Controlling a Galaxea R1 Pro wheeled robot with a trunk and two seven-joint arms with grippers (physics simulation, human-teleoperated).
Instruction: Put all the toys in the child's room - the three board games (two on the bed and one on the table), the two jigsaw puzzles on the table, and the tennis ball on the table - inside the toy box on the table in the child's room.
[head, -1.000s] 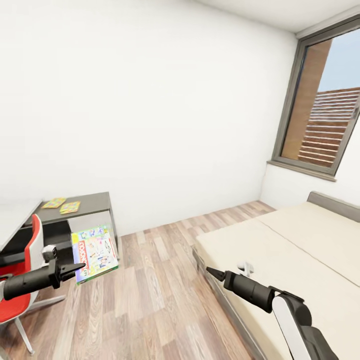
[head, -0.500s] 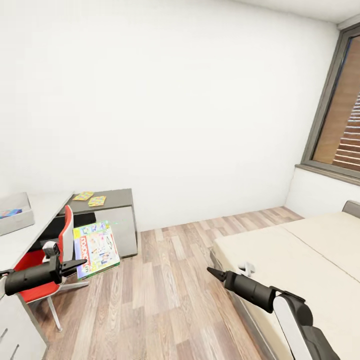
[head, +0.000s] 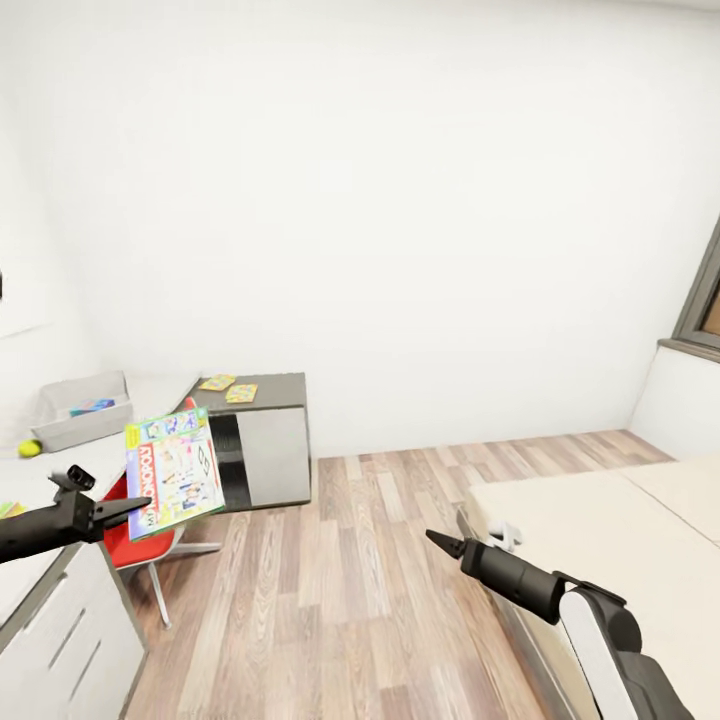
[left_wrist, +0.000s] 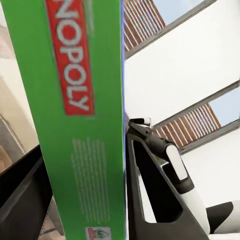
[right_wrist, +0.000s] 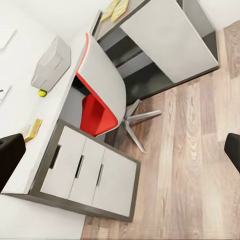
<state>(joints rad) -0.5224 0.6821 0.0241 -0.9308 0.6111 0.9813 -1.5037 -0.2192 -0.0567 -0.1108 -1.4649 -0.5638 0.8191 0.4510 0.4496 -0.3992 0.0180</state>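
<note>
My left gripper (head: 128, 507) is shut on a board game (head: 171, 472), a flat box with a colourful cover, held tilted above the red chair. In the left wrist view its green edge (left_wrist: 82, 150) with red lettering sits between the fingers (left_wrist: 150, 190). The grey toy box (head: 84, 411) stands on the table (head: 150, 393) with a blue item inside. The tennis ball (head: 30, 448) lies near it. Two jigsaw puzzles (head: 230, 387) lie on the lower dark section. My right gripper (head: 440, 542) is open and empty over the floor by the bed (head: 600, 510).
A red swivel chair (right_wrist: 100, 97) stands tucked against the table, beside the white drawer unit (right_wrist: 85, 170). A flat colourful item (right_wrist: 32, 130) lies at the table's near end. Wood-plank floor (head: 380, 560) runs between table and bed. A window frame (head: 700, 300) is at the right.
The view has swung left: the window and bed slid right, and the toy box, ball and drawer unit came into view. The left gripper still holds the board game.
</note>
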